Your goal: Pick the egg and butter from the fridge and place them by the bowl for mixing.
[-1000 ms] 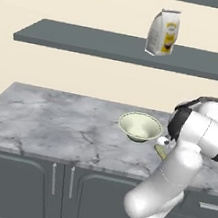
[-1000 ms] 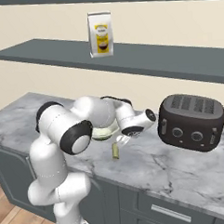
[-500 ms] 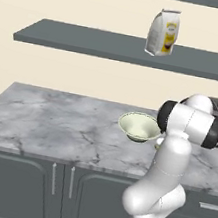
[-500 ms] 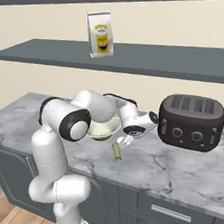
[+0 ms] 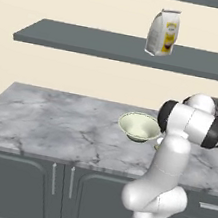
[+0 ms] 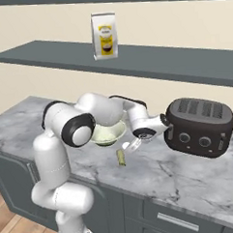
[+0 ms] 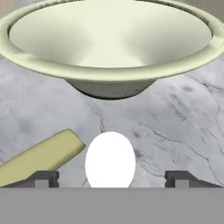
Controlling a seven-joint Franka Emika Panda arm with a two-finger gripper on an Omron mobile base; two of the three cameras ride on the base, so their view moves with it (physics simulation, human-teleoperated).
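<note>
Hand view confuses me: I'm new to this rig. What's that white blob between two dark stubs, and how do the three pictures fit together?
The two dark stubs are the gripper's own fingertips, standing apart; the camera rides on the hand. The white blob is the egg, lying on the marble counter between them, not squeezed. Beside it lies the yellow butter, and beyond is the bowl. The other two pictures come from cameras behind the white arm, left and right. They show the same counter, a dark toaster, and a bag on the shelf.
</note>
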